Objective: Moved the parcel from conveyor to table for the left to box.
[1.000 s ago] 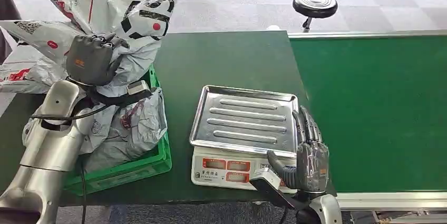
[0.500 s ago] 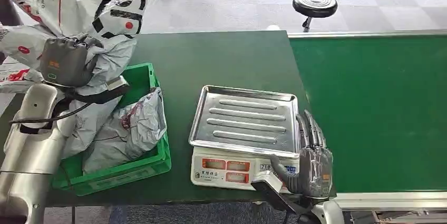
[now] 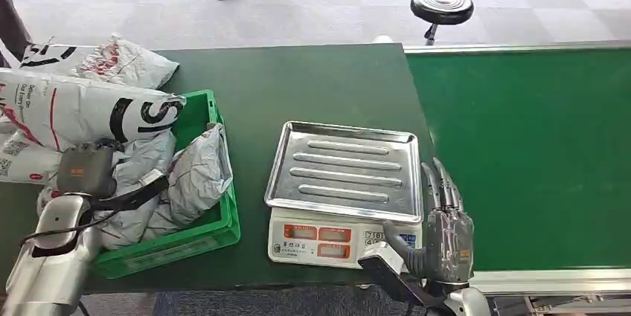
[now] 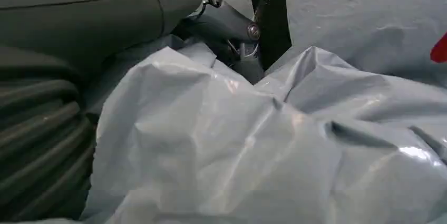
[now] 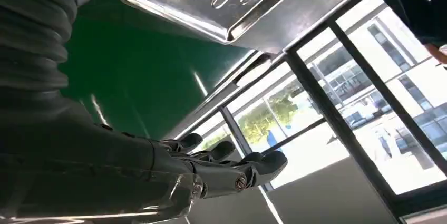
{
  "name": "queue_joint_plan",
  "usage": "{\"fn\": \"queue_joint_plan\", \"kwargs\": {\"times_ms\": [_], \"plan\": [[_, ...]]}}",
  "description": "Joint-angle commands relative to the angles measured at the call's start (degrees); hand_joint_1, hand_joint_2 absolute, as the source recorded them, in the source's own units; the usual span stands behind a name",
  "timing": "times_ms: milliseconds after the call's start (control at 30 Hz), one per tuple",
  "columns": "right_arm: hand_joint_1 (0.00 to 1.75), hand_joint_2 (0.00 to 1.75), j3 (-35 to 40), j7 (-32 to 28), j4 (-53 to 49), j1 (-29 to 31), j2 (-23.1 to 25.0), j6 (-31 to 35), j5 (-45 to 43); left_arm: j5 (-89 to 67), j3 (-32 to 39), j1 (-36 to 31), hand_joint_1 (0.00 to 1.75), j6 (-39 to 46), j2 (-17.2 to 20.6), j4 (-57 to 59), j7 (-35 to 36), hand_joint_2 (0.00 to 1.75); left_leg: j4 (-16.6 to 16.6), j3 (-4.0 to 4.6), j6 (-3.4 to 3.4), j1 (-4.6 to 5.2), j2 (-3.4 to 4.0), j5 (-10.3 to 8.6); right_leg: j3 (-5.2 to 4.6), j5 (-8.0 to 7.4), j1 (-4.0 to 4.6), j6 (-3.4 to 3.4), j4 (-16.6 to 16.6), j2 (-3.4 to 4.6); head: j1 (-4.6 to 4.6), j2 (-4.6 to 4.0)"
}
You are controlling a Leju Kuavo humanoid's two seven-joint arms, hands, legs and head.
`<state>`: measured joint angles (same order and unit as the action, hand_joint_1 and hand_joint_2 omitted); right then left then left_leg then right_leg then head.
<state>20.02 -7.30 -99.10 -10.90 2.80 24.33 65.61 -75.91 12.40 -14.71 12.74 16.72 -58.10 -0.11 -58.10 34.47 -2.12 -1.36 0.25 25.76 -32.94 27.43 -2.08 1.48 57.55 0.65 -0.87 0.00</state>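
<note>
On the dark green table (image 3: 312, 85), left of the scale (image 3: 338, 193), you see the parcel (image 3: 78, 111), a grey-white crumpled mailer with black lettering, lying across the far-left rim of the green crate (image 3: 212, 215). The crate holds more grey mailers (image 3: 195, 178). Your left hand (image 3: 83, 171) sits against the bags; you cannot tell its grip. Right of the scale, your right hand (image 3: 446, 230) holds nothing, fingers straight and slightly apart.

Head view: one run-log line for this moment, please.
left robot hand: on grey parcel in green crate, grip unclear | right robot hand: open, beside scale | scale tray: bare | conveyor: bare
</note>
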Motion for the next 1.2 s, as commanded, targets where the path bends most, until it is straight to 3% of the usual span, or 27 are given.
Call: {"fn": "queue_joint_plan", "kwargs": {"times_ms": [33,333,1067,1200], "plan": [[0.0,1.75,-1.8,-0.2,2.5,2.7,-0.5,-1.6,-1.8,6.9,6.6,13.1,1.75,-5.6,-10.4,-5.3,-5.9,1.75,0.3,-0.46,0.17,0.09,0.23,0.07,0.34,-0.05,-0.05,-0.14,-0.2,0.19,0.0,0.0],[0.0,1.75,-1.9,-0.3,4.1,4.4,-1.0,-1.7,-3.2,7.2,2.4,15.1,1.75,-7.9,-11.6,-10.0,-5.9,1.75,0.4,-1.43,0.21,0.15,0.08,0.54,1.46,0.49,-0.11,-0.13,-0.3,0.03,0.0,0.0],[0.0,1.75,-1.7,-0.3,4.1,4.4,-1.1,-1.7,-3.3,7.8,2.2,15.1,1.75,-8.0,-11.4,-9.9,-6.3,1.75,0.3,-1.44,0.29,0.33,-0.25,0.75,1.56,0.77,-0.32,0.0,-0.2,-0.18,0.0,0.0],[0.0,1.75,-1.4,-0.4,4.9,5.6,-1.2,-1.7,-3.9,8.3,-1.3,15.4,1.75,-7.7,-12.4,-14.2,-7.4,1.75,0.3,-1.41,0.33,0.33,-0.26,0.72,1.54,0.74,-0.3,-0.02,-0.3,-0.21,0.0,0.0]]}}
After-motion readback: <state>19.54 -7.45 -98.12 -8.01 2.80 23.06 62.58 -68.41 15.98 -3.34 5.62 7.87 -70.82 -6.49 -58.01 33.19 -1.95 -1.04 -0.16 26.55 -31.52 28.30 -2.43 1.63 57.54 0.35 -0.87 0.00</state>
